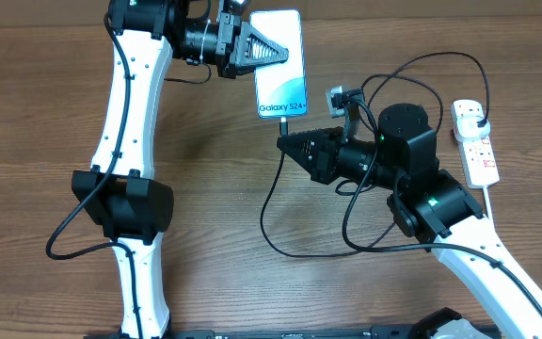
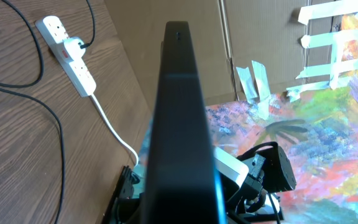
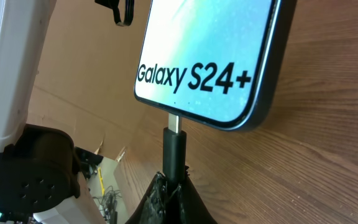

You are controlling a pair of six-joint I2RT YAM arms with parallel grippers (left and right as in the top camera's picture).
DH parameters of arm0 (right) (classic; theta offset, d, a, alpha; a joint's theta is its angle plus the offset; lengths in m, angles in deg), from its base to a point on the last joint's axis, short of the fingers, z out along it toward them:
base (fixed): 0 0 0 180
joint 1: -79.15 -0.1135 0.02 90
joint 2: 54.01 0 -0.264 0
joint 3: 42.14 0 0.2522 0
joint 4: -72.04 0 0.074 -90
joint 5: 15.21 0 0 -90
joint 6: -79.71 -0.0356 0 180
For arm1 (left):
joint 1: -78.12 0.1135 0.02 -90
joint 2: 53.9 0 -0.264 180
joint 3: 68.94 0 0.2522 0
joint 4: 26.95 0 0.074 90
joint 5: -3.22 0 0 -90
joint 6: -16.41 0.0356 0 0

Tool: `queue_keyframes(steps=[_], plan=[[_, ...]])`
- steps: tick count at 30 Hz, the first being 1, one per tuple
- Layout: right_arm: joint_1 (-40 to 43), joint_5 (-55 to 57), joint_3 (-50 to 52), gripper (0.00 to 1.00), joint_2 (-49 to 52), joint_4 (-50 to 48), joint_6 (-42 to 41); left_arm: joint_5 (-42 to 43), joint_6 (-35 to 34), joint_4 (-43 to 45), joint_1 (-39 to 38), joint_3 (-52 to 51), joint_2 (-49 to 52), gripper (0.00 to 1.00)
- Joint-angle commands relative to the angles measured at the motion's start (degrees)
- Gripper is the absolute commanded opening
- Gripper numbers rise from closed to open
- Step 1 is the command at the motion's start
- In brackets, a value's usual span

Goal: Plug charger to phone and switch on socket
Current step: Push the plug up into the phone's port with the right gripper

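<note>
The phone (image 1: 279,64) with its light blue "Galaxy S24+" screen is held up above the table's far middle. My left gripper (image 1: 273,52) is shut on it from the left; in the left wrist view the phone's dark edge (image 2: 180,124) fills the middle. My right gripper (image 1: 290,143) is shut on the charger's connector (image 3: 173,152), whose metal tip touches the phone's bottom edge (image 3: 213,59). The black charger cable (image 1: 276,221) loops across the table to a plug in the socket (image 1: 475,139), the white power strip at the right, also in the left wrist view (image 2: 70,55).
The strip's white cord (image 2: 114,130) runs toward the front right. The black cable loops (image 1: 422,71) lie between my right arm and the strip. Cardboard and a colourful painted sheet (image 2: 316,124) stand beyond the table edge.
</note>
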Motion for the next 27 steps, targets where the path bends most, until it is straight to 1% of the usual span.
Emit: queue_keyframes(steps=[1,27], plan=[[-0.2,1.2,0.3,0.04,-0.7,-0.5,-0.4,2.6,0.8,0.2,-0.4,1.7,-2.4,0.05],[0.5,2.6,0.3,0.04,-0.7,-1.6,-1.9,2.6,2.2,0.0,-1.1,1.7,-2.4,0.05]])
